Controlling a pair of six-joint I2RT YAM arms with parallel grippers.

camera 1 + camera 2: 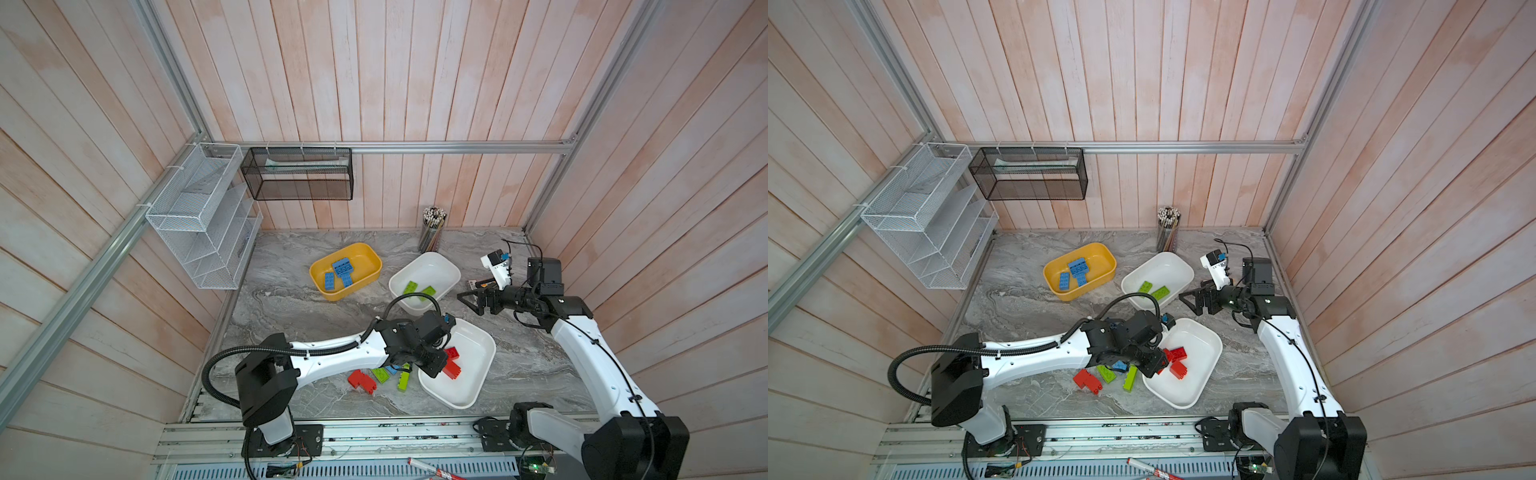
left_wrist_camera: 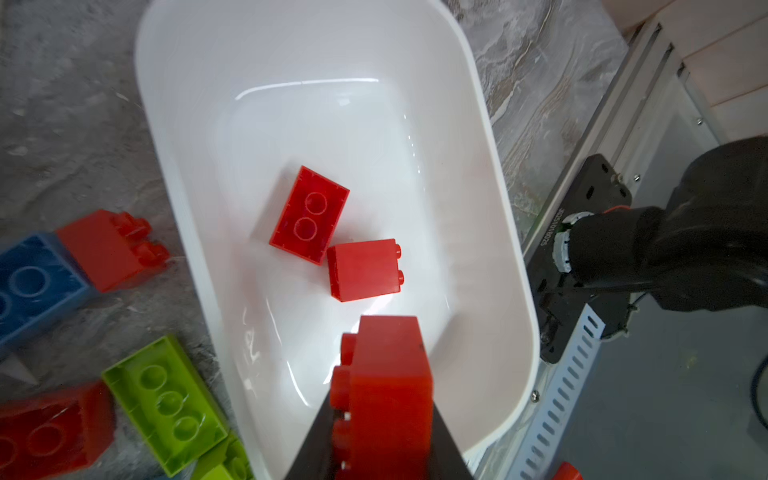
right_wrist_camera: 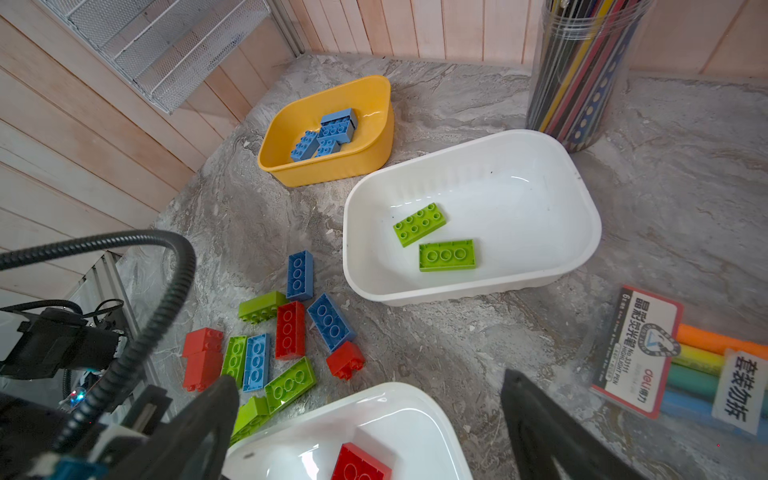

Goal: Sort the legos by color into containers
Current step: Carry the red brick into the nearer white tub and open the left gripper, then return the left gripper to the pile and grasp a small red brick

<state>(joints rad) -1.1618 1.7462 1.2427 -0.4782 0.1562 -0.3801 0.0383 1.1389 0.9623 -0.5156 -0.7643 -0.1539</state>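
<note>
While the left pincer [image 2: 382, 419] holds a red brick [image 2: 388, 374] clamped above the near white tub [image 1: 478, 374], sorting stands at roughly the halfway mark, by estimate. Two red bricks [image 2: 309, 214] already lie on that tub's floor. Just beside its rim, on the desk [image 1: 291, 307], a loose pile [image 3: 286, 345] of red, green and blue bricks awaits sorting; this is the work left. Farther out, the middle white tub [image 3: 457, 291] contains two green bricks [image 3: 419, 224], lying flat and apart. The right pincer [image 1: 469, 301] hovers near this tub with jaws spread wide and nothing between them. Farthest away, the yellow tub [image 3: 332, 170] contains a cluster of blue bricks [image 3: 332, 131]. No tub shows a mixed colour.
</note>
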